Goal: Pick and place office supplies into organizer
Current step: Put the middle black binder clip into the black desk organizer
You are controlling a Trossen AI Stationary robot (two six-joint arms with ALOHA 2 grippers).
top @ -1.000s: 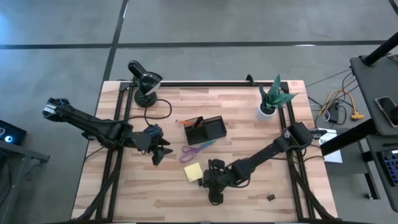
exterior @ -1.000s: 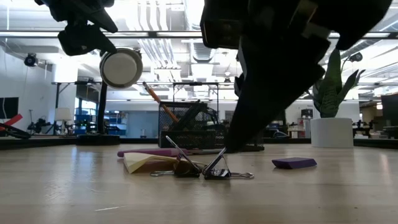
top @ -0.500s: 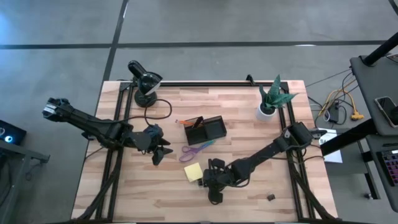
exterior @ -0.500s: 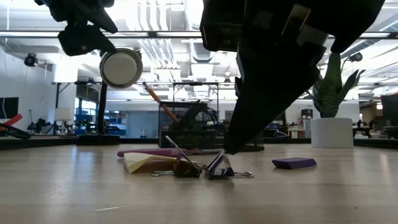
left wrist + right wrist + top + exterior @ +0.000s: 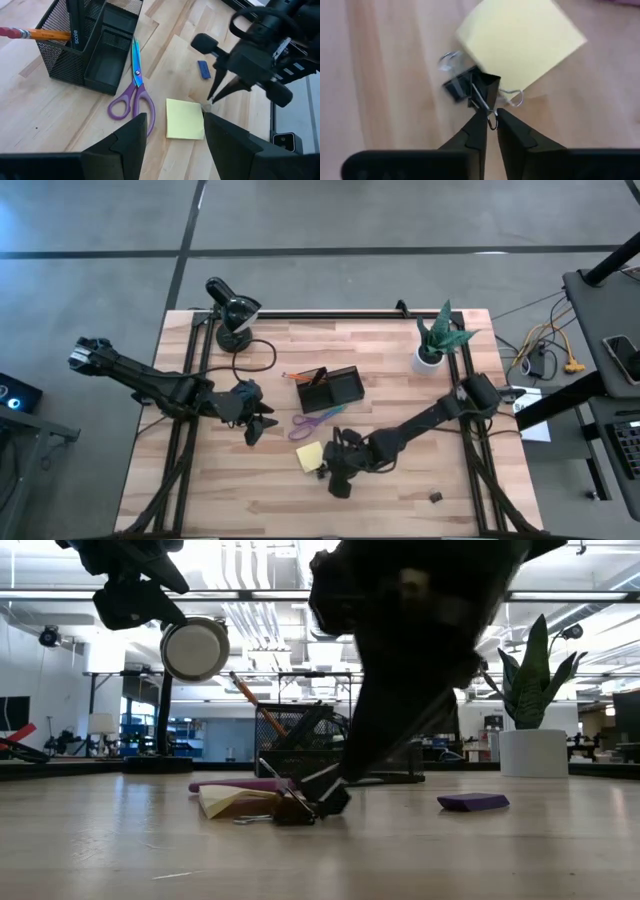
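Note:
Two small black binder clips (image 5: pixel 470 87) lie against the near corner of the yellow sticky pad (image 5: pixel 520 40) on the wooden table. My right gripper (image 5: pixel 491 117) stands over them, slanting down, shut on one clip's wire handle; it also shows in the left wrist view (image 5: pixel 210 99). The purple-handled scissors (image 5: pixel 318 420) lie flat between the pad and the black mesh organizer (image 5: pixel 330 388), which holds pens and a pencil. A small purple block (image 5: pixel 473 802) lies to the right. My left gripper (image 5: pixel 258 423) hangs open above the table's left part. My right gripper pinches the wire handle (image 5: pixel 492 121) of the right-hand clip between its two fingertips. The fingers come slanting down from the table's right. The clip's black body (image 5: pixel 330 798) is tipped up on one edge and leans on the other clip, still on the table.
A black desk lamp (image 5: pixel 232 312) stands at the far left corner, its cable curling onto the table. A potted plant (image 5: pixel 438 335) stands at the far right. Another small black clip (image 5: pixel 436 497) lies near the front right edge.
My right gripper has shut on the clip's wire handle, rolled a little and edged toward the sticky pad. The held clip has slid against the other clip and tipped up onto an edge. My left arm has kept still.

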